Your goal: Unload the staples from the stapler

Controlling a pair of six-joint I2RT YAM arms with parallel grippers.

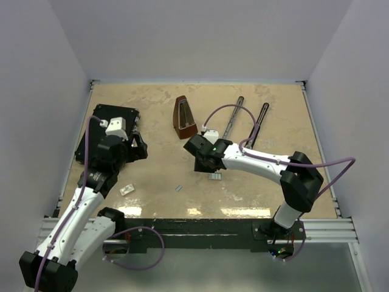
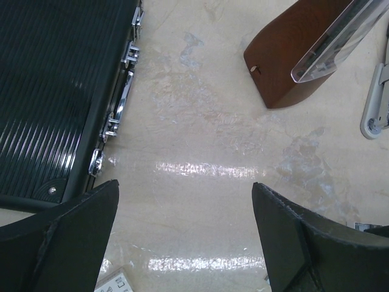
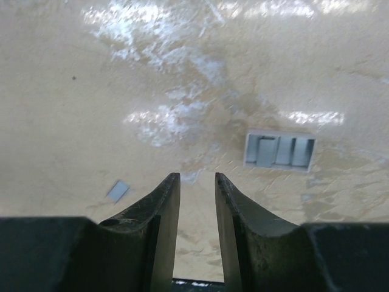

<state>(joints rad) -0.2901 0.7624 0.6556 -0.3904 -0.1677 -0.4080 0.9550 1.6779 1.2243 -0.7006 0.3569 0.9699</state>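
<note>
Right now the right gripper (image 3: 197, 179) is hovering low, jaws a slit apart on nothing, the staples (image 3: 279, 151) lying just beside it. Further back the stapler (image 1: 233, 118) is lying splayed open near the metronome (image 1: 184, 117). The left gripper (image 2: 185, 194) is gaping wide beside the black case (image 2: 55, 91).

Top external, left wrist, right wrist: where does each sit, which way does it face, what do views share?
Top external: above and behind the bases, looking down on the table; both arms show, left gripper beside the black case, right gripper by the staples.
Left wrist: on the left arm, facing downward between case and metronome; its open fingers show.
Right wrist: on the right arm, looking down at the staples; its fingers show, narrowly apart.
Shared: top and left wrist show case and metronome; top and right wrist, the staples.
</note>
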